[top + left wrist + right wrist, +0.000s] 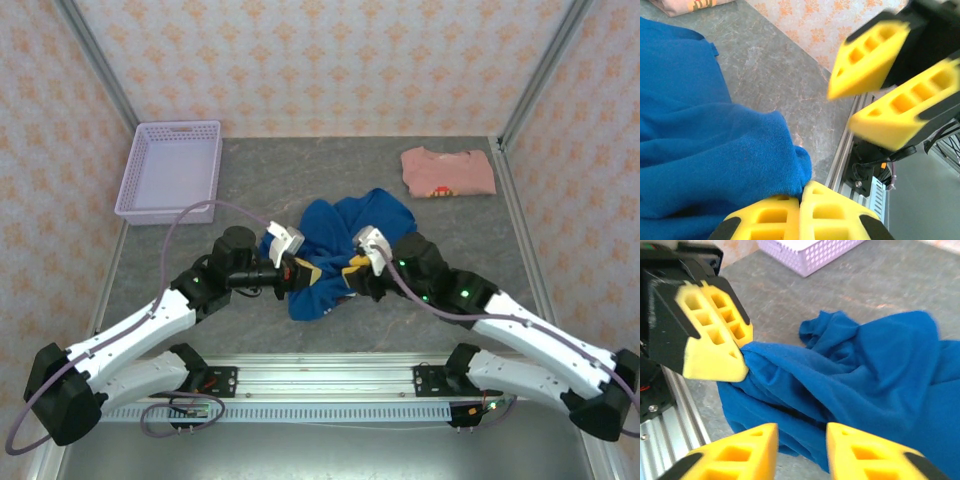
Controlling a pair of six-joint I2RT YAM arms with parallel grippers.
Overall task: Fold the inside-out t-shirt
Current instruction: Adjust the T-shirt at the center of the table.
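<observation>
Lavender plastic mesh forms the basket [170,170] at about 10 o'clock on the grey, stone-patterned surface [300,165], well apart from everything else.

Further right, your left hand [298,272] reaches in from 8 o'clock. Its yellow fingers [775,215] are pressed together and pinch a fold at the edge of the inside-out t-shirt [335,235].

That royal-blue shirt lies crumpled in a heap at the middle of the surface, a little toward 6 o'clock, between your two hands. In the right wrist view its bunched folds run from the left hand's tips away toward 3 o'clock.

Your right hand [354,268] comes in from 4 o'clock, just beside the left one. Its fingers stand a narrow gap apart, low over the cloth, with no fabric gripped between them.

At 2 o'clock, near the far right corner, a folded salmon-pink shirt [448,172] lies flat. It carries a small red-and-orange print, too small for you to read.
</observation>
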